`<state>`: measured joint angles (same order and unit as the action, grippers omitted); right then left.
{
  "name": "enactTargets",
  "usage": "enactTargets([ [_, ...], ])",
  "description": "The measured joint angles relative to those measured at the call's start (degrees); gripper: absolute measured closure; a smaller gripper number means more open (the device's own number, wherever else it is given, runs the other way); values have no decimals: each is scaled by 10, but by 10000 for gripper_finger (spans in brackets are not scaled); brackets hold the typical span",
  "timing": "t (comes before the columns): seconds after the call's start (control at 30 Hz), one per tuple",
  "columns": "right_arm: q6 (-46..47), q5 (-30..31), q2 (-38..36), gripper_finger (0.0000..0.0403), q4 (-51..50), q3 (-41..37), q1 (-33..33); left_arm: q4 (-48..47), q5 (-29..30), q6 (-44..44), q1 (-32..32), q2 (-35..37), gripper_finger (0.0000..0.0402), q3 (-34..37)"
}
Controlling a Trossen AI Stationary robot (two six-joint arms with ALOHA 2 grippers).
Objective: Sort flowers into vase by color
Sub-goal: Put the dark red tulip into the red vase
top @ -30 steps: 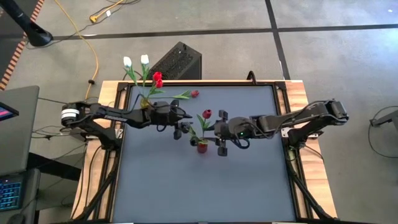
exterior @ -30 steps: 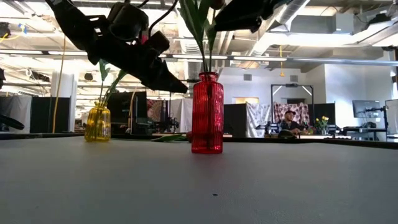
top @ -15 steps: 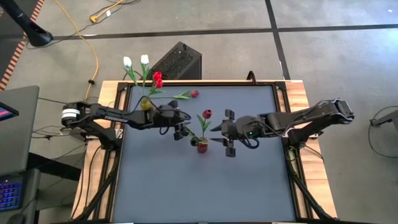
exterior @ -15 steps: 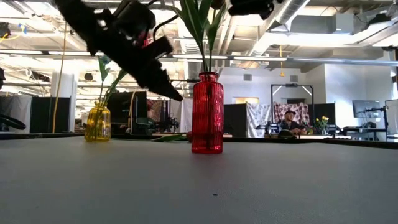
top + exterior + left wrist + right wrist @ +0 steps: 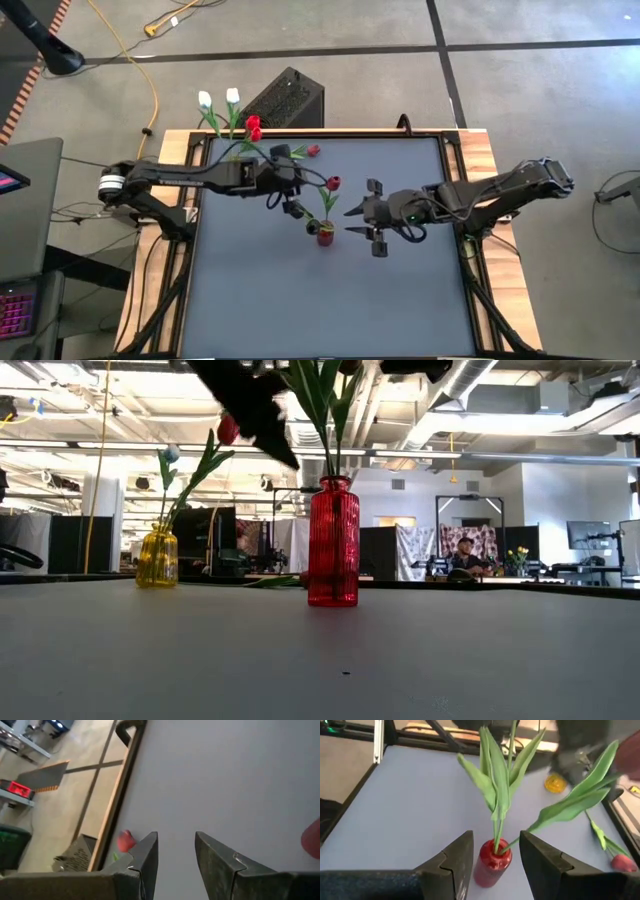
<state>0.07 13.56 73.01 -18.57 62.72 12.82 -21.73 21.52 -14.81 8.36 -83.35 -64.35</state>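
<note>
A red vase (image 5: 326, 237) stands mid-table and holds a red tulip (image 5: 333, 183) with long green leaves (image 5: 497, 780). Toward the far left, a yellow vase (image 5: 157, 557) holds white flowers (image 5: 218, 97) and a red one (image 5: 252, 126). Another red tulip (image 5: 313, 150) lies flat on the table near the far edge. My left gripper (image 5: 308, 180) hangs open and holds nothing, high up between the two vases. My right gripper (image 5: 348, 221) is open just right of the red vase (image 5: 491, 861), apart from it, its fingers pointing at it.
A black box (image 5: 285, 100) sits on the floor beyond the table's far edge. A wooden frame (image 5: 480, 150) borders the grey tabletop. The near half of the table (image 5: 330, 310) is bare. A person sits far back in the room (image 5: 463, 555).
My left gripper has risen and drawn back from the red vase toward the yellow vase, its fingers tipping up from steeply down toward level. My right gripper has backed away from the red vase toward the table's right edge. The tulip stays standing in the red vase.
</note>
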Motion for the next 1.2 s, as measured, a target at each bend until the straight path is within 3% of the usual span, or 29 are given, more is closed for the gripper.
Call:
enactTargets([
  [0.23,14,0,0,216,-13,0,3,-66,4,-7,1,0,282,-100],
  [0.5,15,0,0,216,-18,0,16,-153,49,-19,20,0,282,-192],
  [0.9,14,0,0,216,-24,0,25,-187,59,-44,65,3,282,-222],
  [1.2,14,0,0,216,-24,0,25,-180,-94,-55,220,1,283,-291],
])
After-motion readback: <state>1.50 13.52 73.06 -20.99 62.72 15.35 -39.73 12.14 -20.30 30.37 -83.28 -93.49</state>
